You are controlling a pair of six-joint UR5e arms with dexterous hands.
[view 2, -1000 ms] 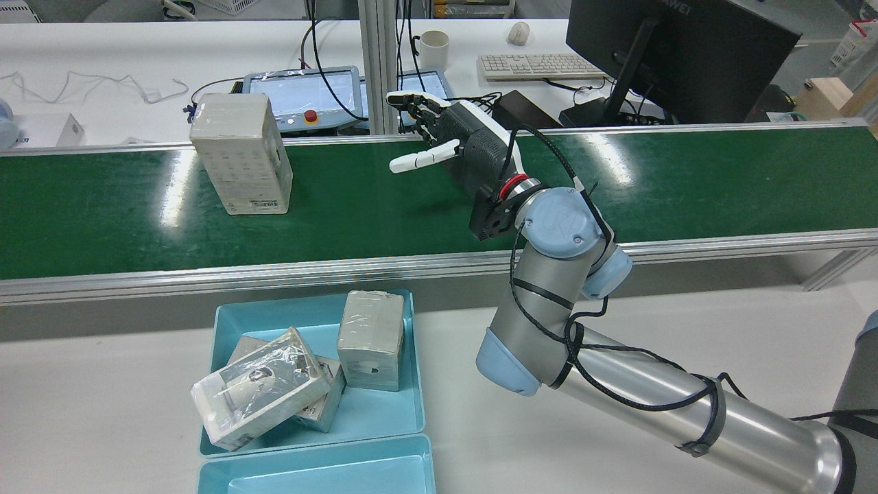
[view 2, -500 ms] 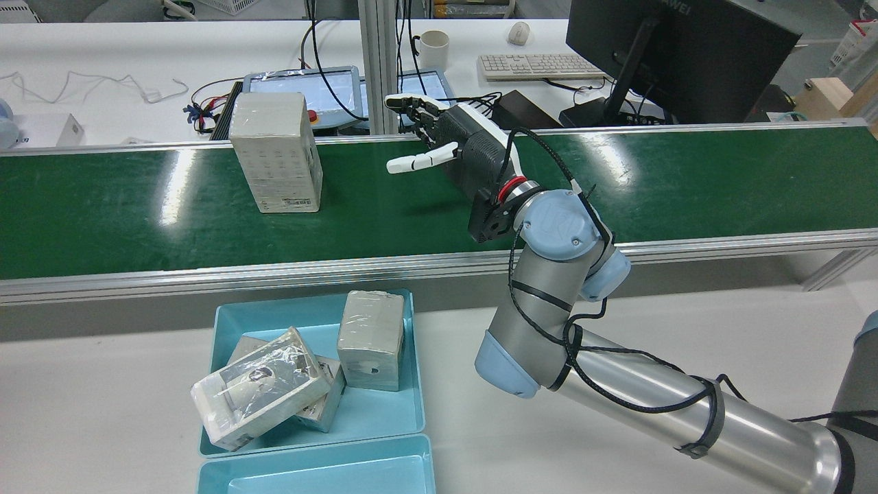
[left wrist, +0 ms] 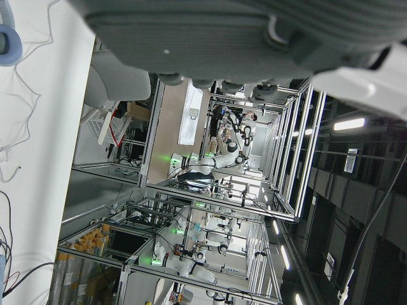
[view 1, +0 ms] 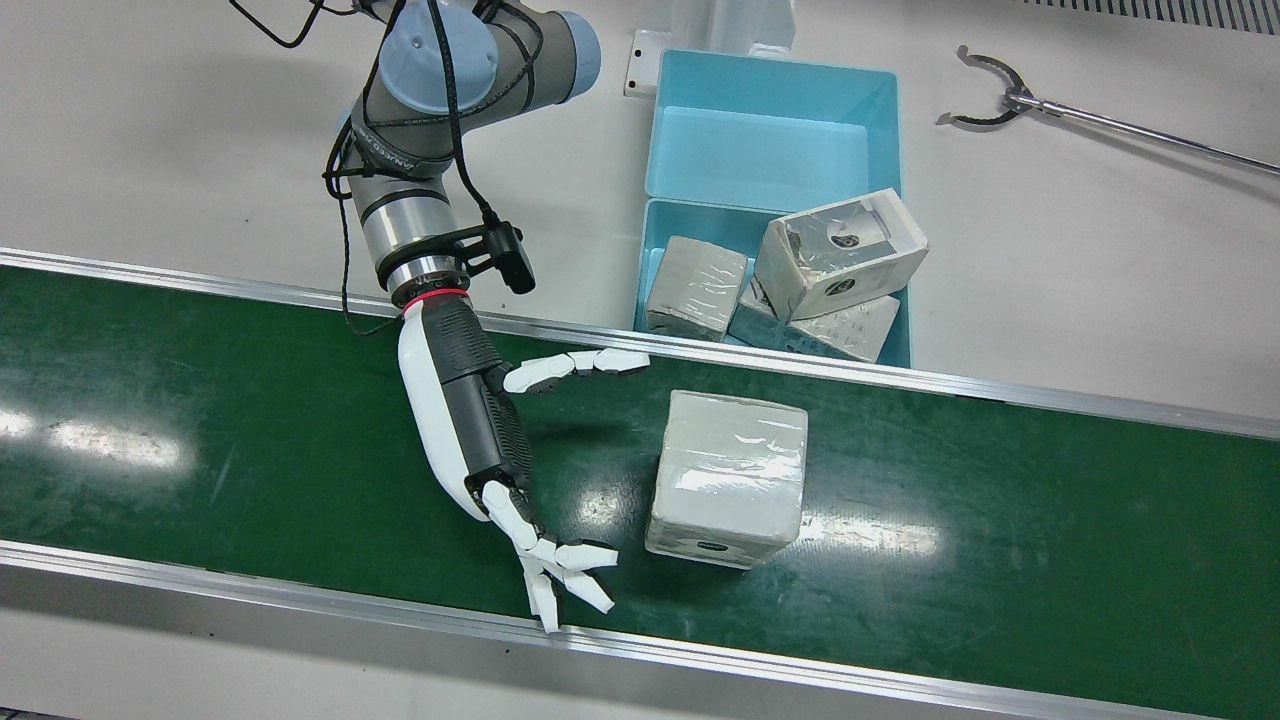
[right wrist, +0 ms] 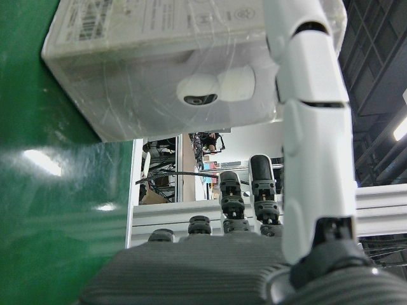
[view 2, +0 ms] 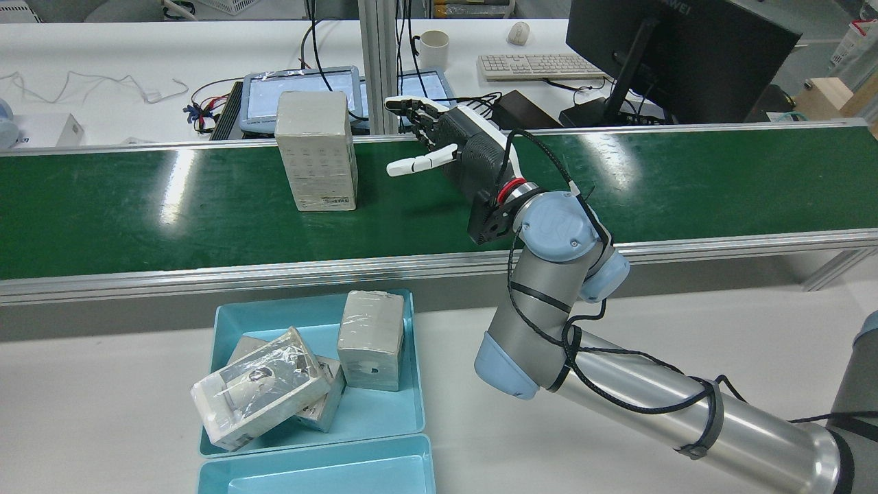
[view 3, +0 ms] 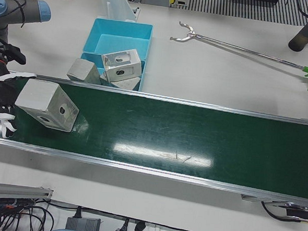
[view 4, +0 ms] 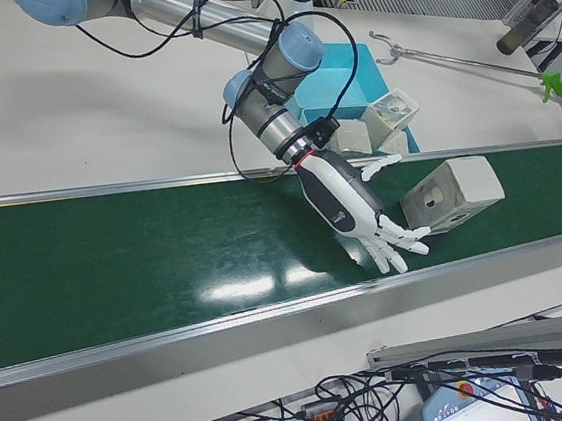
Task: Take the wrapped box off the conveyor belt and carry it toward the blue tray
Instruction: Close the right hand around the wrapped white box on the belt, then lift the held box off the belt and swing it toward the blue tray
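Wrapped box [view 1: 728,475] on conveyor belt [view 1: 250,440], beside right hand [view 1: 480,440]

One plastic-wrapped grey box [view 1: 728,476] stands on the single green conveyor belt [view 1: 1000,500]. Two light-blue plastic trays [view 1: 770,120] sit side by side; the nearer tray [view 2: 411,384] holds three more wrapped boxes [view 1: 838,252]. One long metal grabber tool [view 1: 1080,110] lies on the table [view 1: 150,150].

Monitor [view 2: 679,48] back: partial "HUAWEI". Arm [view 1: 400,165] sleeve: partial lettering, unreadable. Wrapped box [right wrist: 165,57] barcode label: print too small to read.
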